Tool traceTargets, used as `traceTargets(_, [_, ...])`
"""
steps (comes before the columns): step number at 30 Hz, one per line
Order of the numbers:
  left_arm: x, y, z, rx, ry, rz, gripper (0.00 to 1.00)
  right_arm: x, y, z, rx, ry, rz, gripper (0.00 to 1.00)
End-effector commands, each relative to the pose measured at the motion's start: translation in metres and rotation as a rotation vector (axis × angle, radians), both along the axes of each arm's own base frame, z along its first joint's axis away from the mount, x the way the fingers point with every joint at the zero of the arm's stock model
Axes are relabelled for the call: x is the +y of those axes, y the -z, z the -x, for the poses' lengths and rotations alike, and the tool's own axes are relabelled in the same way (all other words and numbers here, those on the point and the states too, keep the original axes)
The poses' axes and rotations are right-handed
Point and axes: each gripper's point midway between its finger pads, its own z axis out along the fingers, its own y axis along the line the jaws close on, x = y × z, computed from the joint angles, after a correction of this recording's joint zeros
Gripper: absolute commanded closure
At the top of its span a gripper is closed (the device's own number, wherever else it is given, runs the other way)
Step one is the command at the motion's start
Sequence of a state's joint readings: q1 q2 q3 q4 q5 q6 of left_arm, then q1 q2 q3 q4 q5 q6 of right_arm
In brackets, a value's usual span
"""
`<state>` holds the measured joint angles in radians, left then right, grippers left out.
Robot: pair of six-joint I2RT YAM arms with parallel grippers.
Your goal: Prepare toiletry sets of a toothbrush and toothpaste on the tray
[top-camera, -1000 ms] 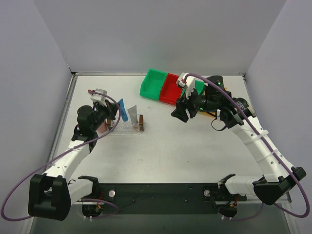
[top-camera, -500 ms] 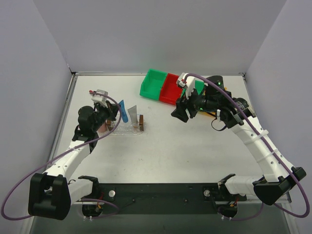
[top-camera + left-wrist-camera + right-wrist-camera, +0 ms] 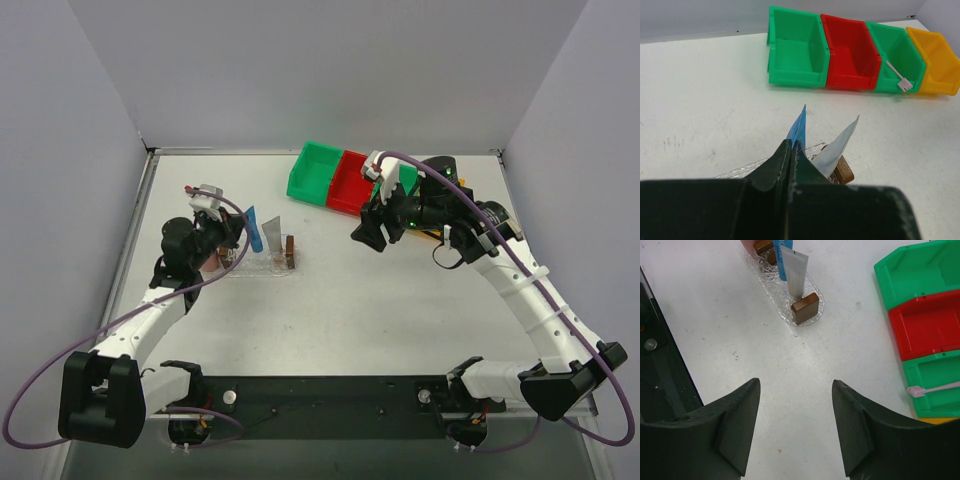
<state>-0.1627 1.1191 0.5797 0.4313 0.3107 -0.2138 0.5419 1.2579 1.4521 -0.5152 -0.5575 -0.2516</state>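
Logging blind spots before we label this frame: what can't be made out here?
- Blue toothpaste tube: base hidden behind the left gripper in the left wrist view; grip unconfirmed.
- Toothbrush: one end cut off by the right wrist view's right edge; behind the right arm in the top view.
- Tray: left end under the left gripper, top view.

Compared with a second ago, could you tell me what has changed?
Hardly anything: the left gripper edged very slightly right toward the tray, jaws shut. Nothing was taken or released. The open right gripper, the blue toothpaste and grey toothpaste in the tray, and the toothbrush in the green bin stayed put.
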Motion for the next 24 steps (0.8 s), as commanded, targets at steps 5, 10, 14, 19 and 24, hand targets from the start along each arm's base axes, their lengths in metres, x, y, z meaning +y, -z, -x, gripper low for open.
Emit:
traceTargets(5, [-0.005, -0.016, -0.005, -0.087, 0.02, 0.002, 1.0, 0.001, -0.015, 0.003, -0.044, -0.019, -0.042, 0.45])
traceTargets(10, [-0.007, -0.011, -0.005, -0.078, 0.029, 0.001, 1.0, 0.001, -0.014, 0.003, -0.043, -0.021, -0.041, 0.46])
traceTargets(14, [-0.01, -0.006, -0.005, -0.072, 0.041, 0.003, 1.0, 0.002, -0.011, 0.002, -0.033, -0.025, -0.038, 0.45])
traceTargets(19, [-0.011, -0.002, -0.006, -0.066, 0.043, -0.003, 1.0, 0.001, -0.011, 0.003, -0.038, -0.024, -0.038, 0.45])
traceTargets(24, [-0.01, 0.002, -0.006, -0.064, 0.038, -0.012, 1.0, 0.0, -0.01, 0.003, -0.039, -0.024, -0.035, 0.45])
